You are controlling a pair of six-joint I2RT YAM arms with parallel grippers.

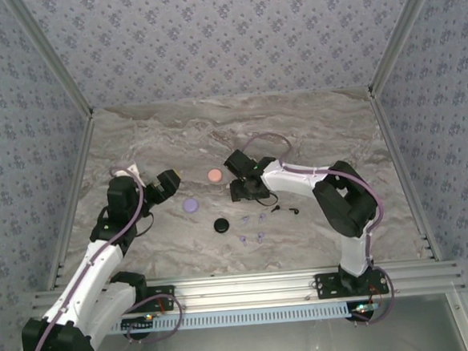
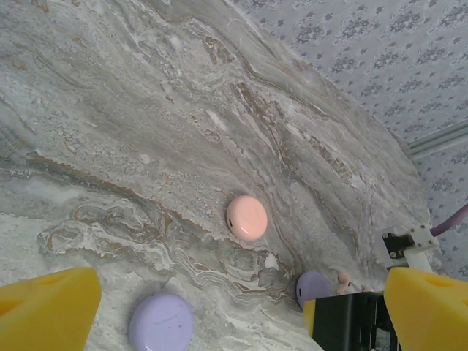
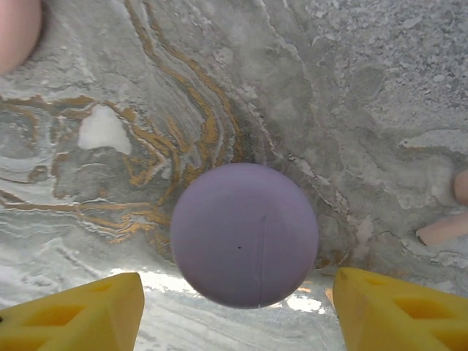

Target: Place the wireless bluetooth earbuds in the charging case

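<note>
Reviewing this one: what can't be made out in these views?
- Top view: the right gripper covers the lavender case beneath it.
- Left wrist view: that case is half hidden behind the gripper's black body.
- Top view: the lavender earbuds and black earbuds are too small to tell orientation.
- Right wrist view: the pink case is cut by the top-left edge; pinkish pieces at the right edge are unidentifiable.

Top view: you look down from high behind arm bases (image 1: 346, 282), facing far wall (image 1: 224, 39); whole table (image 1: 311, 130) in frame, distant. Left wrist: you look low, slantwise across table toward wall, medium range. Right wrist: you look straight down, very close to surface. Pink case (image 2: 246, 217) shows in all three views; lavender case (image 3: 245, 234) under right wrist also shows in left wrist view.
</note>
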